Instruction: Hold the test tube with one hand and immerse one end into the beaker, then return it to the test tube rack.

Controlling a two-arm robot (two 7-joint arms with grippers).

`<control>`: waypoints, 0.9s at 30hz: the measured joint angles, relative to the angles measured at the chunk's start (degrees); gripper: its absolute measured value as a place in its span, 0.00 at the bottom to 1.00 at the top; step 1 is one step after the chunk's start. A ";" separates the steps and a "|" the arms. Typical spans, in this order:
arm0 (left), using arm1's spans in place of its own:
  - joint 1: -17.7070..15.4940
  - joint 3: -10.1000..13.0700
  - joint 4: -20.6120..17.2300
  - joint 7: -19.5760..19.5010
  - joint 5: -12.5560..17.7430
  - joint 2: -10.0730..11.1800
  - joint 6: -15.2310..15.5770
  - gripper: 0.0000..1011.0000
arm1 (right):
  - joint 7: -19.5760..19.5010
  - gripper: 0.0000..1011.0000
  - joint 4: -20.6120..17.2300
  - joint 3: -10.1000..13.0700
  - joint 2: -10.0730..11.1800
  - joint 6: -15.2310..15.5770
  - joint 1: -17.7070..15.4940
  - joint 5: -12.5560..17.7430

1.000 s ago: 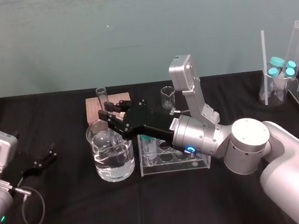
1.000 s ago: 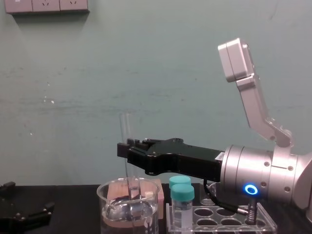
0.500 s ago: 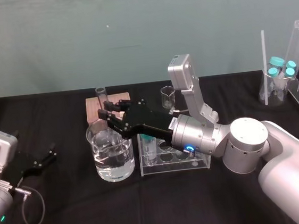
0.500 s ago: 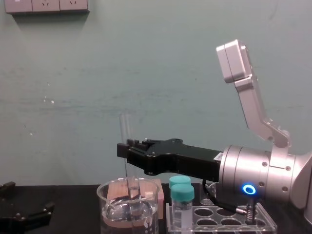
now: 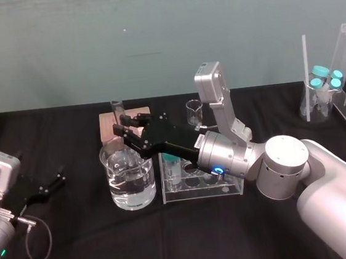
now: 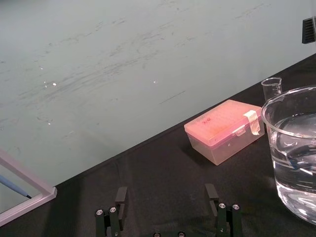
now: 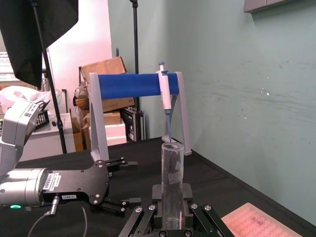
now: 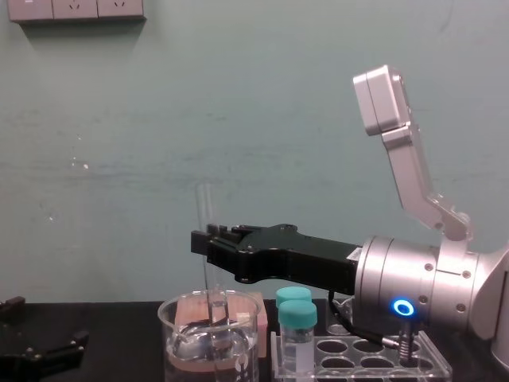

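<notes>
the fingers of the right gripper (image 5: 122, 130) are clamped on the test tube (image 8: 205, 208). the tube stands upright, with its lower end down inside the beaker (image 5: 129, 185), which holds water. the beaker stands just beside the test tube rack (image 5: 204, 187), on its left. the left gripper (image 5: 52, 183) lies on the desk (image 5: 87, 256) well to the left, with its fingers apart. the desk is covered with black cloth. a pink box (image 6: 224, 129) sits behind the beaker. a teal wall (image 5: 150, 33) with power sockets (image 8: 75, 8) is behind the desk.
</notes>
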 joint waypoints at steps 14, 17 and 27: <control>0.00 0.00 0.00 0.00 0.00 0.00 0.00 0.99 | 0.33 0.22 0.20 0.06 -0.07 -0.11 0.12 -0.04; 0.00 0.00 0.00 0.00 0.00 0.00 0.00 0.99 | 0.35 0.22 0.18 0.06 -0.06 -0.07 0.12 -0.05; 0.00 0.00 0.00 0.00 0.00 0.00 0.00 0.99 | 0.32 0.22 -0.08 0.02 -0.04 0.02 -0.01 -0.11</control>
